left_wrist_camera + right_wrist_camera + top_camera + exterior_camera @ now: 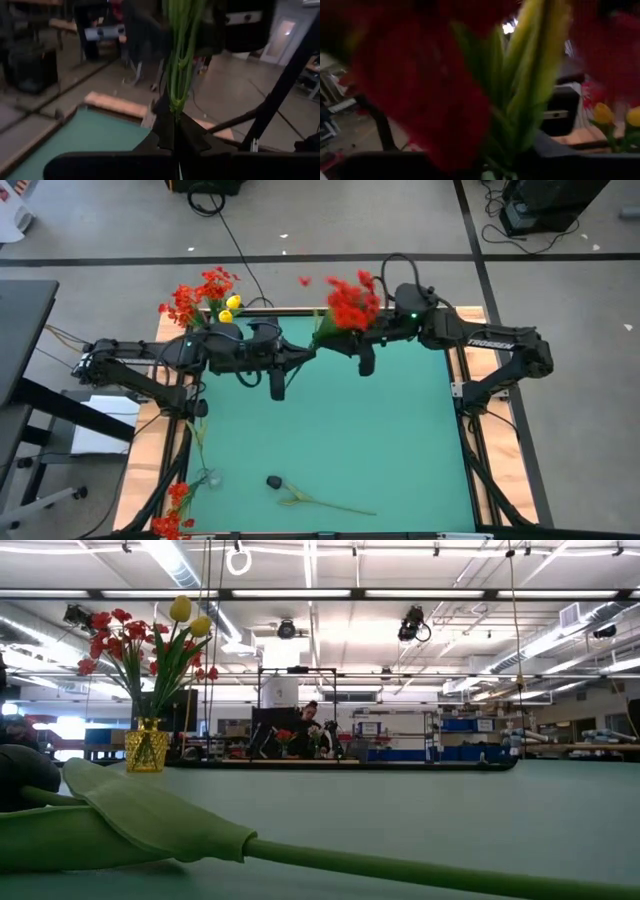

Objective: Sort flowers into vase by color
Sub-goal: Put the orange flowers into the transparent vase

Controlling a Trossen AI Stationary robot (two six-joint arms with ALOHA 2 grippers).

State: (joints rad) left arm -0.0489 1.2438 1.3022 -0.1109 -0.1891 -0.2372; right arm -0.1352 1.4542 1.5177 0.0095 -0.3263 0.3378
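A spray of red flowers (350, 305) on green stems (180, 55) stands upright above the table's far middle, with my left gripper (175, 125) shut on its stems. My right gripper (345, 342) is close against the same spray from the right; its wrist view is filled with red blossoms (420, 85) and green leaves (520, 95). The small yellow vase (147, 750) stands at the table's far left and holds red flowers (195, 295) and yellow tulips (230, 307). A dark-headed flower (275, 482) lies on the mat near the front edge. My left gripper pinches the bundle of green stems near their lower end (176, 107) between its two fingers. The fingers come level from the table's left and lie across the stems. The spray stands upright above the fingers, clear of the table.
The lying flower's long stem (335, 506) and broad leaf (150, 815) stretch along the near edge. More red flowers (175, 510) and a clear glass (207, 478) sit at the near left corner. The green mat (380, 430) lies between the arms and the front.
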